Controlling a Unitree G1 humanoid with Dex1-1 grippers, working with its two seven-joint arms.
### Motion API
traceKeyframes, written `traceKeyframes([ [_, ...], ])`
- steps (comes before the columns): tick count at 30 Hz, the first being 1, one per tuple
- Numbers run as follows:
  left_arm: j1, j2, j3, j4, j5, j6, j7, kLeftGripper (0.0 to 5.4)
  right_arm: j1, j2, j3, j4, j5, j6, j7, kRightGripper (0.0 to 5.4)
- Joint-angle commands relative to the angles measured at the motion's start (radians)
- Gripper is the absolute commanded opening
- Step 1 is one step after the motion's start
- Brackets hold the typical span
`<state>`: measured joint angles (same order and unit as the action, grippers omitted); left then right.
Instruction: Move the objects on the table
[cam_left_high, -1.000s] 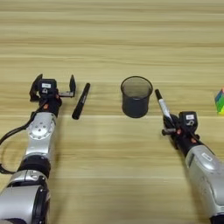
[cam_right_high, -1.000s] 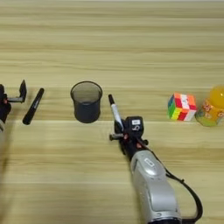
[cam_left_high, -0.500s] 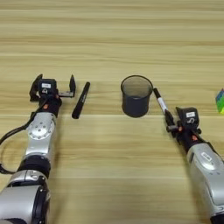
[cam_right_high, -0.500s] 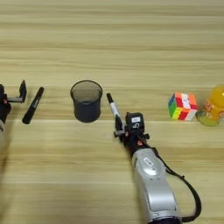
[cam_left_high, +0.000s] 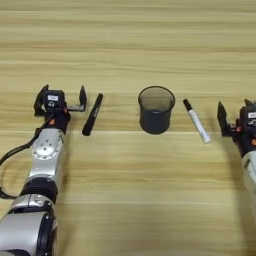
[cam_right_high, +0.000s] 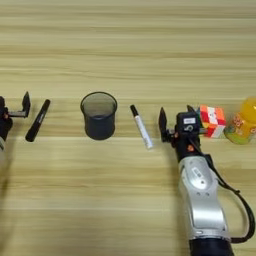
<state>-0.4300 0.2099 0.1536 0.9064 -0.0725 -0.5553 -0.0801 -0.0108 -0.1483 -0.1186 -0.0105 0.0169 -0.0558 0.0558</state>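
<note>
On the table (cam_left_high: 125, 45) stands the black mesh pen cup (cam_left_high: 156, 109) at the middle. Just right of it lies the white black-capped marker (cam_left_high: 196, 121), flat on the wood. My right gripper (cam_right_high: 177, 119) is open and empty, a little to the right of that marker and apart from it. The multicoloured puzzle cube (cam_right_high: 212, 120) sits close behind the gripper's right finger, and the orange juice bottle (cam_right_high: 241, 121) is at the far right. The black marker (cam_left_high: 92, 114) lies left of the cup. My left gripper (cam_left_high: 61, 97) is open beside it, holding nothing.
Both forearms reach in from the near edge, the left along the left side, the right at the right of centre. A black cable (cam_right_high: 235, 200) loops beside the right arm. Bare wood stretches across the far half of the table.
My right gripper has let go of the white marker, which now lies beside the cup. The gripper has opened and moved right, toward the cube. The left arm has not moved.
</note>
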Motion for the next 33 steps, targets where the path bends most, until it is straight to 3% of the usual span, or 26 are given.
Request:
traceKeyframes([
  [1,-0.011,0.006,0.001,0.004,0.007,0.004,-0.003,5.40,-0.038,-0.033,-0.046,0.027,0.003,-0.015,-0.017,4.24],
  [12,-0.012,0.008,0.002,0.007,0.007,0.004,-0.005,5.40,-0.107,-0.105,-0.134,0.195,0.001,-0.067,-0.043,5.35],
  [33,-0.011,0.011,0.004,0.009,0.007,0.002,-0.005,5.40,-0.167,-0.124,-0.156,0.378,0.066,-0.088,-0.003,5.38],
])
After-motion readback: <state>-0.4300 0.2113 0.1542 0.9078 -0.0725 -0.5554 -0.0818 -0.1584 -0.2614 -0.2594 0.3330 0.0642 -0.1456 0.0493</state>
